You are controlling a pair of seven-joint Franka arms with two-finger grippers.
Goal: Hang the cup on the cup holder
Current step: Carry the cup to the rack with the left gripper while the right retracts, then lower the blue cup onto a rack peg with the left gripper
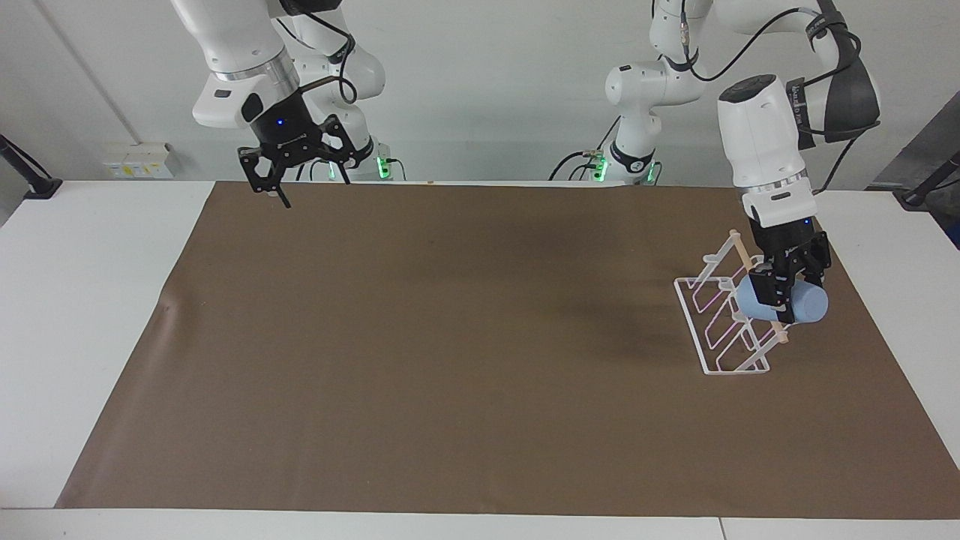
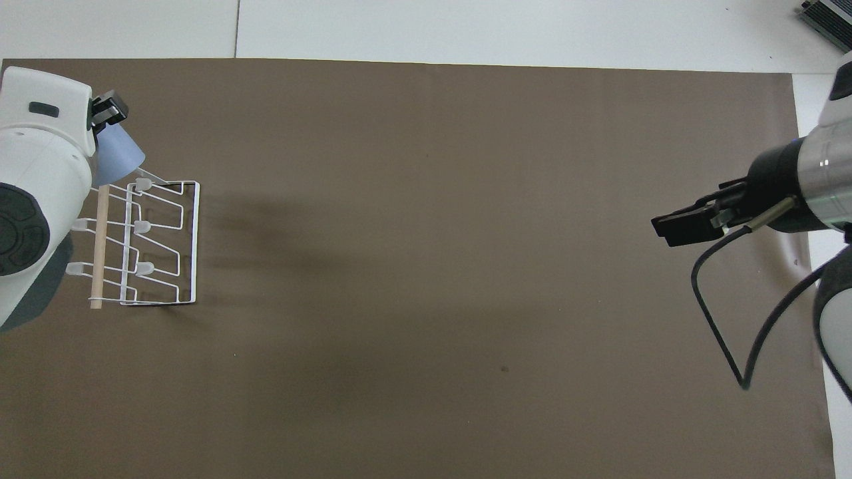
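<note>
Light-blue cup (image 1: 787,302) lies sideways, clamped in your left tool (image 1: 784,294), against the cup holder (image 1: 721,324) rod; right tool (image 1: 283,184) spread wide, moving away.

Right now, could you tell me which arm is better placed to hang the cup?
Left. The left gripper already holds the cup at the cup holder, beside its wooden rod. The right gripper is moving away, open, at the table's other end.

a robotics lab: two white robot arms (image 1: 765,142) stand bolted at the edge of a white tabletop (image 1: 90,300) laid with a brown mat (image 1: 450,337). cables (image 1: 825,67) trail from the arms, green status lights (image 1: 596,159) glow at their bases, and the wall (image 1: 510,82) is bare white.
</note>
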